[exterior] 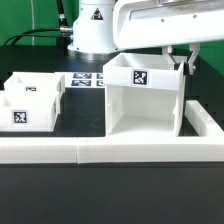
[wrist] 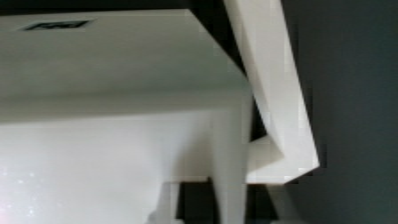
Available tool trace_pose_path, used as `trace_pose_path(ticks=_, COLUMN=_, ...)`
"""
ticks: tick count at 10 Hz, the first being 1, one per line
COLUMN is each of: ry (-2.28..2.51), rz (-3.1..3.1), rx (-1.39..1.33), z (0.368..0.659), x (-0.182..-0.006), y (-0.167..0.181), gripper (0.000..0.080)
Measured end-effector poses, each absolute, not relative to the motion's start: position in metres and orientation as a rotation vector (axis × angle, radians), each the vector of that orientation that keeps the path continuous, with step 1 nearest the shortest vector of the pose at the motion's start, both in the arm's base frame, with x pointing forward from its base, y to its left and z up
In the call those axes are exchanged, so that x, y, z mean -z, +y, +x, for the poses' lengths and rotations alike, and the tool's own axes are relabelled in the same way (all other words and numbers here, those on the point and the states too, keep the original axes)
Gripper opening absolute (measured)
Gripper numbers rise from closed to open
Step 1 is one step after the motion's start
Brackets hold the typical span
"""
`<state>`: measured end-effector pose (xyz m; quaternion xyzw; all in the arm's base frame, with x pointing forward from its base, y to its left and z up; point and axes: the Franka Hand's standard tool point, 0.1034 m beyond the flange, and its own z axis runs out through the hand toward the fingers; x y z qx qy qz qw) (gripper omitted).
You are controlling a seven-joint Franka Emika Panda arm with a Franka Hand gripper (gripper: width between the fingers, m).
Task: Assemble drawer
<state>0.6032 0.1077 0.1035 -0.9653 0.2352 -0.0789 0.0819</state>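
Note:
The big white boxy casing (exterior: 140,105) stands at the table's middle with its open side facing the camera and a tag on its top rim. Two small white trays (exterior: 40,84) (exterior: 24,112) sit one behind the other at the exterior view's left, each with a tag. My gripper (exterior: 181,63) is at the casing's upper corner on the exterior view's right. In the wrist view the casing (wrist: 107,100) fills the picture's left and middle, and my gripper (wrist: 231,205) has its dark fingers (wrist: 192,205) tight on both sides of the casing's thin wall.
A long low white wall strip (exterior: 110,150) runs along the front and up the exterior view's right side (exterior: 205,120). The marker board (exterior: 88,78) lies behind, between the trays and the casing. The arm's base (exterior: 90,30) stands at the back.

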Motion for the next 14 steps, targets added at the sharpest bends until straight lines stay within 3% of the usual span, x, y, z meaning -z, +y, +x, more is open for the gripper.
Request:
trace_pose_path(ticks=3, ry=1.014, rz=-2.78, rx=0.172, z=0.6168, x=-0.1029, y=0.102, gripper=0.0048)
trace_pose_path(ticks=8, ry=1.348, rz=-2.597, rx=0.128, z=0.6167, x=-0.1053, y=0.1098, gripper=0.0051)
trace_pose_path(ticks=11, ry=1.851, rz=-2.276, rx=0.03, z=0.6078, x=-0.1011, y=0.1067, gripper=0.0051)
trace_pose_path(ticks=14, ry=1.967, rz=-2.162, rx=0.003, z=0.6076, x=-0.1003, y=0.1082, gripper=0.0051)
